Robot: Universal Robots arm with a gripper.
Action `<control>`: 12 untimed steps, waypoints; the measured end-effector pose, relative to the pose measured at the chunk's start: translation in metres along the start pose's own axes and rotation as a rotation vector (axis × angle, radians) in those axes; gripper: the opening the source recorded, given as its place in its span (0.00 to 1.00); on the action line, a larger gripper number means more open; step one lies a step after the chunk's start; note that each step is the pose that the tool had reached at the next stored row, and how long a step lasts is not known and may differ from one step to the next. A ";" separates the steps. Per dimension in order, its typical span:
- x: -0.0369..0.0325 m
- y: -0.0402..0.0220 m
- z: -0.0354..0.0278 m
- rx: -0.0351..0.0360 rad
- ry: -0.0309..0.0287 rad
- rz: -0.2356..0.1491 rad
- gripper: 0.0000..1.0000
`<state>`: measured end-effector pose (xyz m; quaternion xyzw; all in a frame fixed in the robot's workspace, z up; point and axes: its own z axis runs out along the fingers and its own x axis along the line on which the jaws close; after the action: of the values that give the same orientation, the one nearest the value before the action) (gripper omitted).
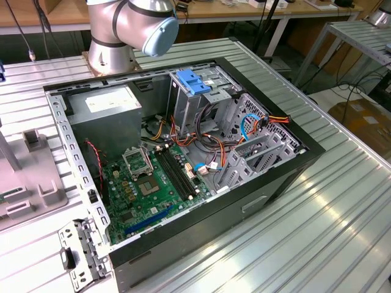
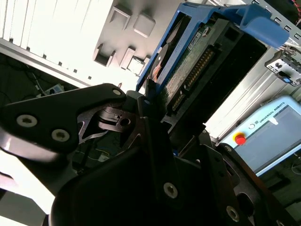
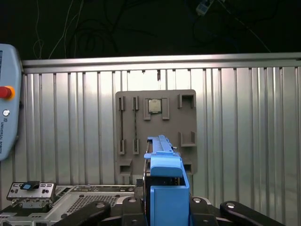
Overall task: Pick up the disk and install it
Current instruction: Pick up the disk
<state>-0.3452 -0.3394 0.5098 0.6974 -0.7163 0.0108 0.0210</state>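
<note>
Second wrist view: the blue-railed flat metal disk [image 2: 188, 70] is clamped by the black gripper [image 2: 150, 106]; pickup is judged done, installation not yet.

Ribbed table [image 1: 342, 201] bears open computer case [image 1: 201, 235], grey tray [image 1: 36, 183], perhaps a bracket [image 1: 82, 253]

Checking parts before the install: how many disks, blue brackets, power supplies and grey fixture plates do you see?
disk: 1, held in the jaws
blue bracket: 1, in the case
power supply: 1
fixture plate: 1
Total: 4
</note>
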 end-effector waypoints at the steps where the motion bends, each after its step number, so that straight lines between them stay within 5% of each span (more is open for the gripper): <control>1: 0.0000 -0.0016 0.0000 0.0000 0.0000 0.000 0.36; 12: 0.0033 -0.0117 0.0000 -0.0006 0.0000 0.000 0.36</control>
<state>-0.3335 -0.3430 0.5097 0.6974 -0.7163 0.0106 0.0213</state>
